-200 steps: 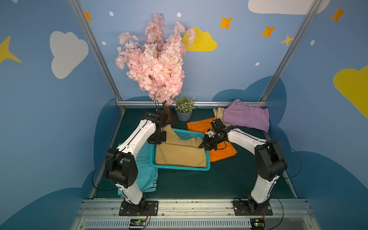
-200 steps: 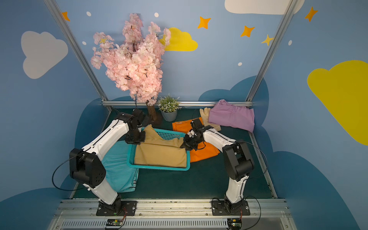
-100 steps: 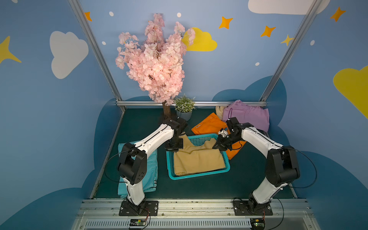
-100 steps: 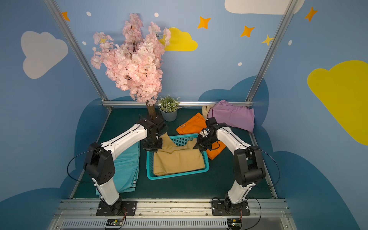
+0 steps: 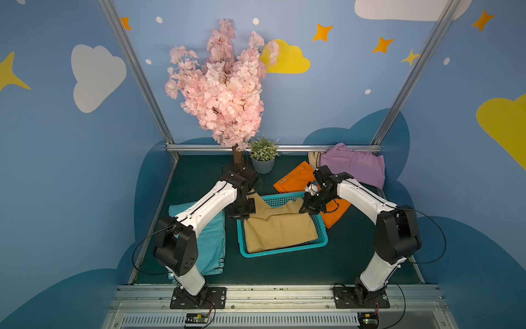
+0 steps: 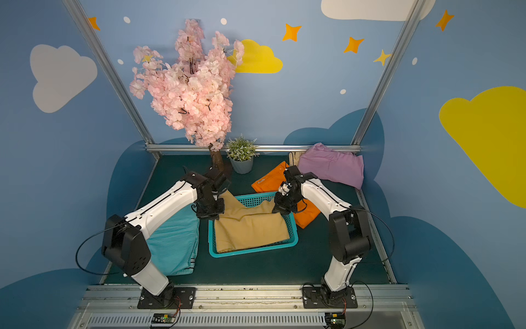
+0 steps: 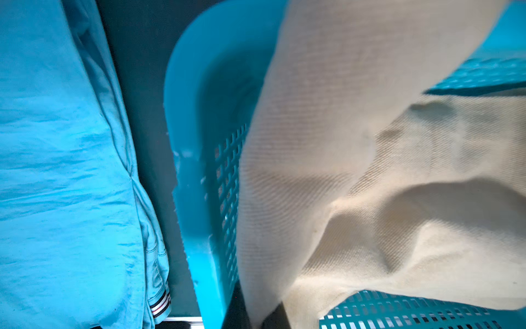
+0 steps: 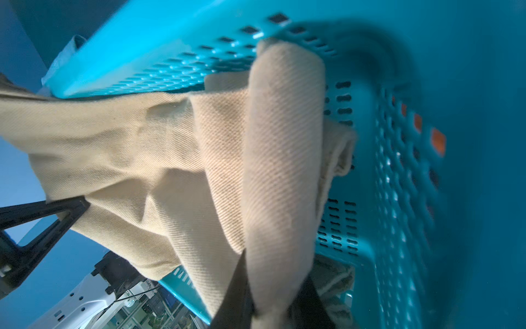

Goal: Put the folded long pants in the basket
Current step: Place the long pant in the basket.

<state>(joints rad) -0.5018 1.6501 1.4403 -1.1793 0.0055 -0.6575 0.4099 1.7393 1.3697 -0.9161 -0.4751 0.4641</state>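
The left gripper [image 5: 251, 198] and the right gripper [image 5: 302, 205] are each clamped on a far corner of the tan pants [image 5: 280, 228], holding those corners by the left rim and over the inside of the teal basket [image 5: 281, 250]. The rest of the garment lies inside it. The basket stands mid-table, just beside the light teal pants [image 5: 212, 242] on the robot's left, with the orange pants [image 5: 296, 179] behind it to the right. The lilac pants [image 5: 353, 165] lie in the far right corner beside cream gloves [image 5: 313, 158]. In the right wrist view, tan cloth runs between dark fingers [image 8: 239, 296].
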